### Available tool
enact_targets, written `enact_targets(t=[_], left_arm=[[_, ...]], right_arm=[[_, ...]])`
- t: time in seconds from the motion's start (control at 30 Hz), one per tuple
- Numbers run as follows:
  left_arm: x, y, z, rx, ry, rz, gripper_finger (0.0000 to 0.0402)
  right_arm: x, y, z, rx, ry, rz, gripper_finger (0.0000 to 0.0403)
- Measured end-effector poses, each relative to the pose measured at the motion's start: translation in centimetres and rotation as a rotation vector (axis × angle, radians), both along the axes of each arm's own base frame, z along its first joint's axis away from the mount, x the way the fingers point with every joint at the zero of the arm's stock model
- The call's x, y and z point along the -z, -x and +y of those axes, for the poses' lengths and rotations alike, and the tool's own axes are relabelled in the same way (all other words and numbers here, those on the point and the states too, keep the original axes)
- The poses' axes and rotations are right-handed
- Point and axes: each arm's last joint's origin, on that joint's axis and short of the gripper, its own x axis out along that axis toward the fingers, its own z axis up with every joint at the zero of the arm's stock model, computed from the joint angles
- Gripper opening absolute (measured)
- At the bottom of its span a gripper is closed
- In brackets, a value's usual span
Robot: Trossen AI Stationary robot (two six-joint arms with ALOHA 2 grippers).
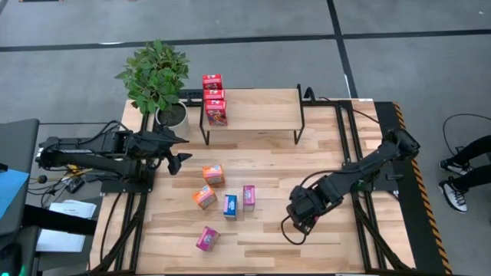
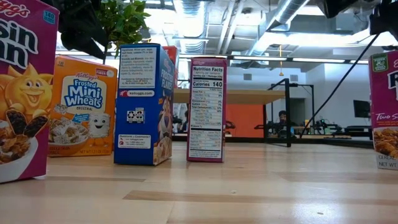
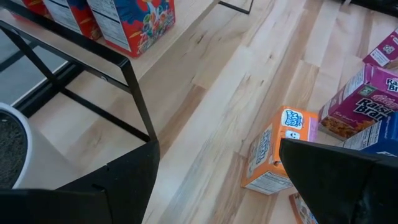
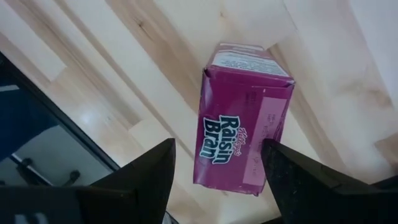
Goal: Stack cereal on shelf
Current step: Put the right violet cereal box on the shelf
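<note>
The light-wood shelf [image 1: 257,111] stands at the table's far side, with red cereal boxes [image 1: 214,100] at its left end. Several small boxes are on the table mid-way: two orange [image 1: 213,175], one blue [image 1: 230,205], two magenta [image 1: 248,197]. My left gripper [image 1: 178,151] is open and empty, left of the orange boxes, which also show in the left wrist view [image 3: 273,152]. My right gripper [image 4: 217,155] is open, right of the group. Its fingers are still above a magenta Raisin Bran box [image 4: 239,124], which also shows in the low view [image 2: 385,112]. My right gripper comes at the magenta box from above. A gap shows between one finger [image 4: 155,174] and the box. The other finger [image 4: 292,180] overlaps the box's corner [image 4: 264,177] in the view. I cannot tell whether it touches.
A potted plant [image 1: 157,80] stands at the table's far left corner, beside the shelf's left end. The shelf's black legs [image 3: 137,87] are close to my left gripper. Bare tabletop [image 1: 307,245] lies along the near edge.
</note>
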Motion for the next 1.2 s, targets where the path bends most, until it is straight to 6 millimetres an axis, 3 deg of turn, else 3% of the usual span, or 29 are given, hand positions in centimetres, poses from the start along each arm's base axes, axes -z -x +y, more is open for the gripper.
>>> enact_targets(t=[0.57,0.97,1.2], left_arm=[[0.0,0.0,0.0,-0.01,-0.008,0.0,0.0321],[0.0,0.0,0.1,-0.026,-0.02,0.0,0.0321],[0.0,0.0,0.1,-0.032,-0.024,0.0,0.0321]], right_arm=[[0.0,-0.2,-0.5,0.044,0.045,-0.018,0.0266],[-4.0,-2.0,-2.1,-0.007,-0.029,-0.111,0.0266],[-5.0,-1.6,-3.0,-0.002,-0.02,-0.045,0.0266]])
